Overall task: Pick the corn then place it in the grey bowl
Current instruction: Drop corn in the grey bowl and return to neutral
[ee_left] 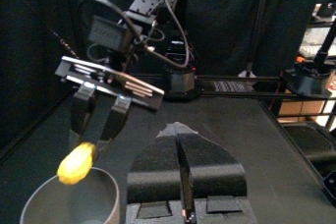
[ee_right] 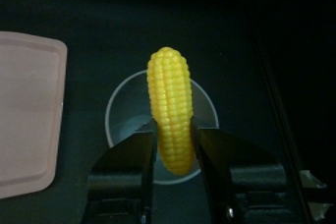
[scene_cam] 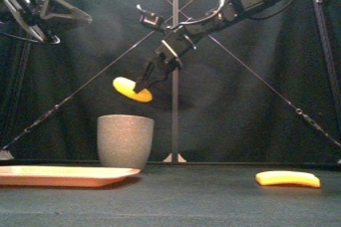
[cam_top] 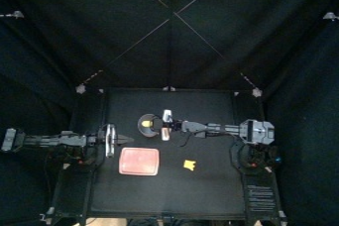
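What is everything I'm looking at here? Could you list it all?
corn: one, yellow, held above the grey cup
grey cup: one, speckled grey, upright behind the pink tray
pink tray: one, pink, flat at front left
yellow toy: one, yellow-orange, lying right of the tray
table: one, black
right gripper: one, black, shut on the corn
left gripper: one, black, shut, at the table's left

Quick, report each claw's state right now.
Left claw: shut, holding nothing.
Right claw: shut on the corn cob, above the grey cup.
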